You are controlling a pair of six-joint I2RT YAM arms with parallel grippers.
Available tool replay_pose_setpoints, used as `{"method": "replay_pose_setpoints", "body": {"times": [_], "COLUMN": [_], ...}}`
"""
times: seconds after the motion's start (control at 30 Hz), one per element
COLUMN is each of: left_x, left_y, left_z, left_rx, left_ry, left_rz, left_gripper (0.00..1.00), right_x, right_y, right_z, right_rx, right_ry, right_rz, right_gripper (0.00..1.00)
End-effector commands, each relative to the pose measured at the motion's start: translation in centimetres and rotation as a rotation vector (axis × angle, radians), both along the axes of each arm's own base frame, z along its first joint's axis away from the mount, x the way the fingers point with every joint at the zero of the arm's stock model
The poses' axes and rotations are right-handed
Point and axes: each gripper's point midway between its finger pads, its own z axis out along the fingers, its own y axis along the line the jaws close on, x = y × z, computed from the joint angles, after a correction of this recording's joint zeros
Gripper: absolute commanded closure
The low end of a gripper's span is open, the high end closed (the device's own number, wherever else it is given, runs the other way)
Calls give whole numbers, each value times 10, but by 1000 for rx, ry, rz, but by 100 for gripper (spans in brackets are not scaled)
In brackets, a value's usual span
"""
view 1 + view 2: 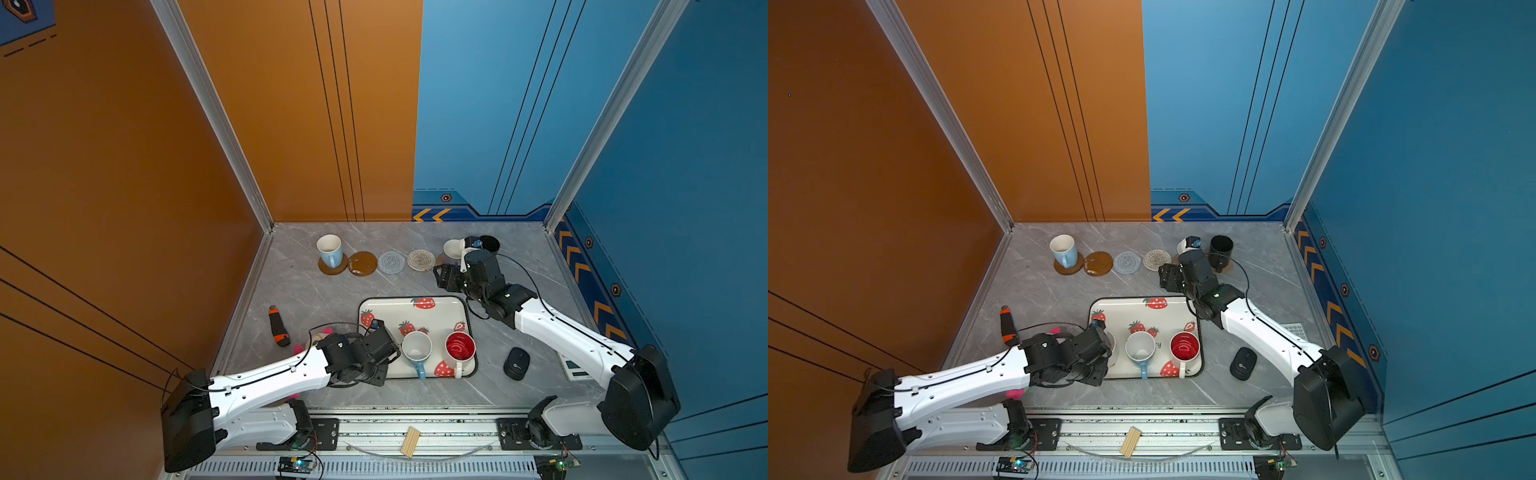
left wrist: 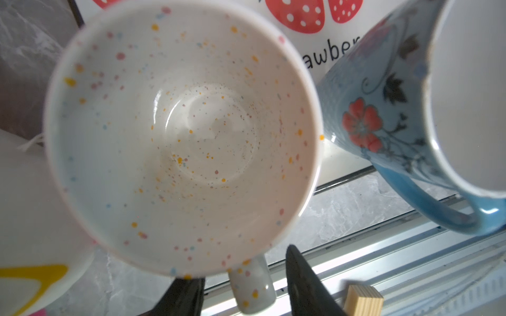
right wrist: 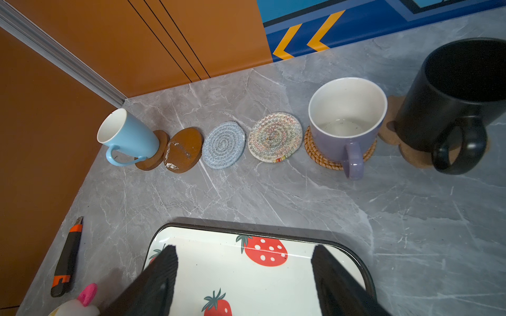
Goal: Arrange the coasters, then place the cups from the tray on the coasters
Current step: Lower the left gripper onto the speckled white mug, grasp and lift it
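Observation:
My left gripper (image 2: pixel 242 266) is open, one finger on each side of the handle (image 2: pixel 253 287) of the speckled cream-white cup (image 2: pixel 180 131), with a gap on both sides. That cup stands on the strawberry tray (image 1: pixel 440 307) beside a flowered light blue cup (image 1: pixel 417 349) and a red-inside cup (image 1: pixel 460 347). My right gripper (image 3: pixel 244 249) hangs open and empty over the tray's far edge. Along the back lie the coasters: a brown disc (image 1: pixel 332 266) under a light blue cup (image 1: pixel 329 249), a bare brown disc (image 1: pixel 363 263), grey woven (image 1: pixel 391 262), cream woven (image 1: pixel 421 260), rattan (image 3: pixel 315 153) under the lavender cup (image 3: pixel 346 128), paw-shaped (image 3: pixel 391 131) under the black cup (image 3: pixel 451 104).
A black and orange utility knife (image 1: pixel 278 326) lies left of the tray, with a pink and white toy (image 1: pixel 320 332) partly under my left arm. A black computer mouse (image 1: pixel 516 363) sits right of the tray. A wooden block (image 1: pixel 410 441) rests on the front rail.

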Motion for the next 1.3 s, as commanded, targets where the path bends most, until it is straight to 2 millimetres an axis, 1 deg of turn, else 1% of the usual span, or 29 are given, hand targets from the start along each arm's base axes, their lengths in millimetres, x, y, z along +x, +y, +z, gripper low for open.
{"method": "replay_pose_setpoints", "body": {"times": [0.0, 0.23, 0.57, 0.77, 0.9, 1.03, 1.07, 1.27], "left_x": [1, 3, 7, 8, 9, 9, 9, 15], "left_y": [6, 10, 13, 13, 14, 13, 13, 17], "left_z": [-9, -16, -20, -22, -22, -21, -20, -10], "left_rx": [33, 49, 39, 36, 37, 30, 28, 17], "left_ry": [-7, -7, -22, -27, -26, -27, -30, -69], "left_rz": [8, 33, 61, 69, 71, 72, 73, 101], "left_gripper": [57, 69, 71, 76, 82, 98, 100, 100], "right_x": [5, 5, 3, 4, 4, 4, 4, 3], "right_y": [2, 3, 4, 7, 9, 9, 8, 9], "right_z": [1, -1, 2, 1, 2, 1, 1, 2], "right_rx": [19, 17, 30, 41, 49, 49, 47, 49], "right_ry": [-2, 4, -3, -1, 0, 0, 1, 2], "right_rz": [-1, 2, 13, 22, 28, 28, 28, 34], "right_gripper": [24, 24, 24, 24, 24, 24, 24, 24]}}
